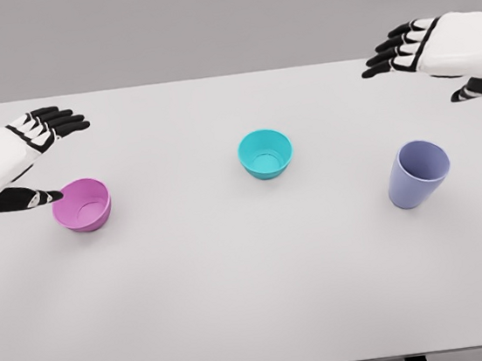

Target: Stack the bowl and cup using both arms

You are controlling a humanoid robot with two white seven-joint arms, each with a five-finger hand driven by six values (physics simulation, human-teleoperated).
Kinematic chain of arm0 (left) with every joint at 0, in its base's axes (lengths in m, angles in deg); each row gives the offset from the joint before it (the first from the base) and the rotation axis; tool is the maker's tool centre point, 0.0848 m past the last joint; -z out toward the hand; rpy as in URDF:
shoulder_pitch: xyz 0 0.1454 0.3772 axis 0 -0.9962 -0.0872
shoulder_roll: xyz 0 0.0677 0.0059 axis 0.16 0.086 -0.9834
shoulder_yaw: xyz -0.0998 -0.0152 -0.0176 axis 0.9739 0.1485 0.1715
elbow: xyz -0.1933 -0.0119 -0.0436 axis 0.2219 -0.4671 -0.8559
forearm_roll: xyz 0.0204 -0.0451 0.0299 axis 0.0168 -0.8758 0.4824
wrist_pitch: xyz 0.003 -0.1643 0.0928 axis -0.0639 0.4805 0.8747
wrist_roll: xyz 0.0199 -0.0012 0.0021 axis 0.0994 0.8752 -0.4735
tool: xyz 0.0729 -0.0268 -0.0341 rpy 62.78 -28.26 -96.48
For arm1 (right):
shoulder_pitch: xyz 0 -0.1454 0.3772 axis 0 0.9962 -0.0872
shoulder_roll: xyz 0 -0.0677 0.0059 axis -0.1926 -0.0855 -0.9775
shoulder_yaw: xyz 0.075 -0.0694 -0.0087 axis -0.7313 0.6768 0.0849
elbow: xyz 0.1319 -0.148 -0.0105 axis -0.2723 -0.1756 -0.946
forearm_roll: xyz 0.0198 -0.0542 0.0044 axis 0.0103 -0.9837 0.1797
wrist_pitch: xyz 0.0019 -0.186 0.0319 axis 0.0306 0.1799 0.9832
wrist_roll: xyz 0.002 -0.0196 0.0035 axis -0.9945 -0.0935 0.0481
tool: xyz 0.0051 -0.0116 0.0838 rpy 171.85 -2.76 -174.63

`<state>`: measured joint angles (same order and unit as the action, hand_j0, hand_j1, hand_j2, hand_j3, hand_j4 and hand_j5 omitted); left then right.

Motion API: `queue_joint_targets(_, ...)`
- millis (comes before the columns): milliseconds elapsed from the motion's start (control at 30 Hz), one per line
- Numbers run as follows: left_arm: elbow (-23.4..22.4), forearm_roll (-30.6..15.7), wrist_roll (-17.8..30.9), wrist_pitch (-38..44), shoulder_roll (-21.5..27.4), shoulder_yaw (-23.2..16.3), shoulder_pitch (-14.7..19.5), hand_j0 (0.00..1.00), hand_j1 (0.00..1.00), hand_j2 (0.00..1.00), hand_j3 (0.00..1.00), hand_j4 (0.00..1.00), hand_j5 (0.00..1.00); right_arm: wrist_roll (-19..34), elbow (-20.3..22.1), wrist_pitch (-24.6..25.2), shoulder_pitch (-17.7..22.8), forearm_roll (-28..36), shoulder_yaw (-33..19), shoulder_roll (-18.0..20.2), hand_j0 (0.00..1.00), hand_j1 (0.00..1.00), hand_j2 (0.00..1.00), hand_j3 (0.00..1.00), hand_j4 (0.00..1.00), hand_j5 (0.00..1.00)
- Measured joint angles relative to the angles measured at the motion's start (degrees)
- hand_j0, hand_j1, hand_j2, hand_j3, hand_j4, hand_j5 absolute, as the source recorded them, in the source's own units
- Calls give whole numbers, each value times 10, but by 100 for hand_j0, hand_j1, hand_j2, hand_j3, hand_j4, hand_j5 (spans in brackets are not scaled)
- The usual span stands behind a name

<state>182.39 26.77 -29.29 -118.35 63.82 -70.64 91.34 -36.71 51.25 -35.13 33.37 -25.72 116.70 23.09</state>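
centrally, we list one teal bowl (265,154), upright on the white table (239,304), mouth open upward, nothing inside it. to its left, well apart, we list one pink bowl (82,204), also upright and unfilled. to its right, well apart, we list one lavender cup (417,174), upright, standing nearer the table's right edge than the middle. count: two bowls, one cup, none touching another.

around them we note broad bare tabletop: a wide strip toward the near edge, clear lanes between each vessel, and open surface behind the teal bowl up to the far edge.

our left hand (22,154) hangs just beside the pink bowl, fingers spread and extended, thumb tip close to the rim, grasping nothing. our right hand (436,51) hovers at the far right corner, above and behind the cup, fingers loosely extended, holding nothing.
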Motion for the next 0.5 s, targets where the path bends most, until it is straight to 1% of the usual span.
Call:
queue_joint_targets(67, -5, 0, 8, 0, -1, 1, 3, 100, 100, 100, 100, 100, 100, 0, 2, -1, -1, 1, -2, -6, 100, 100, 100, 100, 100, 100)
queue_joint_targets(133, -8, -2, 29, 0, 0, 6, 6, 100, 100, 100, 100, 100, 100, 0, 3, -4, 6, 3, -16, -29, 100, 100, 100, 100, 100, 100)
queue_joint_targets(200, -7, -8, 67, 0, 4, 14, 8, 100, 100, 100, 100, 100, 100, 0, 3, -12, 21, 6, -45, -57, 100, 100, 100, 100, 100, 100)
queue_joint_targets(233, -6, -16, 92, 0, 9, 16, 8, 100, 100, 100, 100, 100, 100, 0, 3, -14, 21, 7, -57, -66, 100, 100, 100, 100, 100, 100)
queue_joint_targets(267, -5, -28, 126, 0, 14, 18, 18, 100, 100, 100, 100, 100, 100, 0, 3, -16, 25, 8, -65, -73, 100, 100, 100, 100, 100, 100)
queue_joint_targets(333, 6, -52, 206, 0, 22, 15, 44, 100, 100, 100, 100, 100, 100, 0, 3, -18, 46, 9, -74, -81, 100, 100, 100, 100, 100, 100)
queue_joint_targets(367, 12, -64, 234, -1, 24, 13, 61, 100, 100, 100, 100, 100, 100, 0, 4, -19, 49, 9, -77, -83, 100, 100, 100, 100, 100, 100)
queue_joint_targets(433, 20, -79, 267, 0, 27, 2, 101, 100, 100, 100, 100, 100, 100, 0, 4, -20, 53, 9, -80, -86, 100, 100, 100, 100, 100, 100)
queue_joint_targets(500, 23, -90, 285, -2, 27, -39, 183, 100, 100, 100, 100, 100, 100, 0, 4, -21, 52, 10, -82, -84, 100, 100, 100, 100, 100, 100)
